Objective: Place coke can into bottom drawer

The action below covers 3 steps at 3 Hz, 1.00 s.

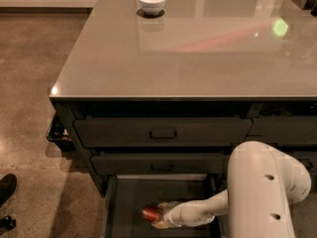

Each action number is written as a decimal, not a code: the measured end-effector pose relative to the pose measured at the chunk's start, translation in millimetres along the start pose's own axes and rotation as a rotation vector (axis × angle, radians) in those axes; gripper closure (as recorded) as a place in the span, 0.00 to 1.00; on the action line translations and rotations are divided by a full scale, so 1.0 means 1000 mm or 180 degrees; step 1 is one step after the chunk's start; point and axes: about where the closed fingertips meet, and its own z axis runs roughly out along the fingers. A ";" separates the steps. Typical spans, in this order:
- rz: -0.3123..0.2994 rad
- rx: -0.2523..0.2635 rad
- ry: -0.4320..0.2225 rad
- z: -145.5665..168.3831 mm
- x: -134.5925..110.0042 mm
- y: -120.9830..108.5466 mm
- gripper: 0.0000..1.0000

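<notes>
The coke can (150, 213), red-orange, lies low inside the open bottom drawer (128, 197), near the drawer's floor at its middle. My gripper (159, 217) reaches into the drawer from the right, at the end of the white arm (260, 192), and is right at the can's right end. The gripper's tip is partly hidden behind the can and the pale wrist.
Two closed handled drawers (163, 132) sit above the open one. A white bowl (152, 2) stands at the far edge of the grey countertop (188, 48). A dark shoe (6, 188) is on the floor at the left. A black bin stands on the floor at the cabinet's left side.
</notes>
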 end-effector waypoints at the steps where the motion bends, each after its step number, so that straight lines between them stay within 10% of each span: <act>1: 0.0122 0.0105 -0.0165 0.027 0.013 -0.007 1.00; 3: 0.0395 0.0601 -0.0044 0.040 0.051 -0.030 1.00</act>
